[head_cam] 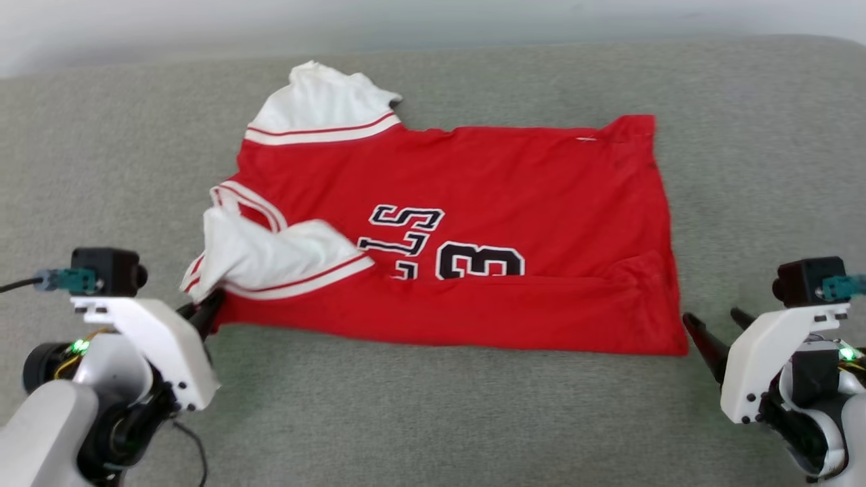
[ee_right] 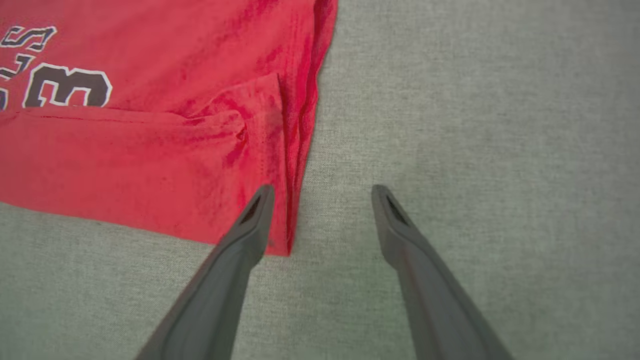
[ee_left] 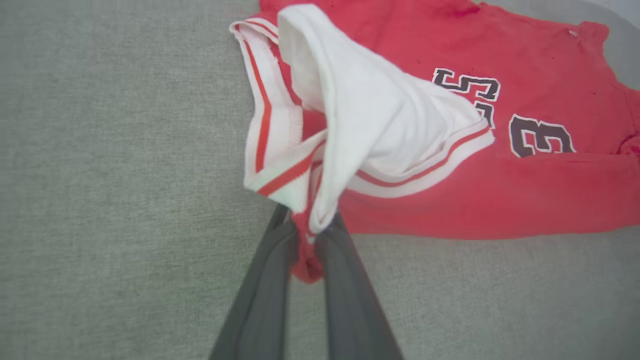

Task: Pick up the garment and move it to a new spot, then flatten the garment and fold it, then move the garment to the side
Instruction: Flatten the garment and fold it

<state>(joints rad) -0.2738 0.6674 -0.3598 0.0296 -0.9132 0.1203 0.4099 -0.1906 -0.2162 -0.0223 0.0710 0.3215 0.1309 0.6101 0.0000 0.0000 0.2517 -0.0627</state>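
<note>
- Spreading under everything, a grey, coarsely woven surface (head_cam: 433,406) runs back to a pale wall (head_cam: 433,20) beyond the garment.
- Red, soft-knit garment (head_cam: 507,189) lies mid-surface, sideways, collar end toward the robot's left and hem toward its right. Its near long edge is folded up over the body in a straight band.
- Left arm (head_cam: 142,352) reaches in low at the garment's near collar-end corner, its white wrist bracket tilted toward the cloth.
- Right arm (head_cam: 771,352) sits low just off the garment's near hem corner.
- Left end effector (ee_left: 309,225) is pinched narrow on the garment, with bunched red cloth and striped cuff trim between its dark fingers.
- Right end effector (ee_right: 324,192) is spread wide and holds nothing. One fingertip overlaps the hem corner and the other is over bare surface.
- White sleeve (head_cam: 270,260) is draped, rumpled, across the chest beside the black, white-outlined number 3 (head_cam: 480,260).
</note>
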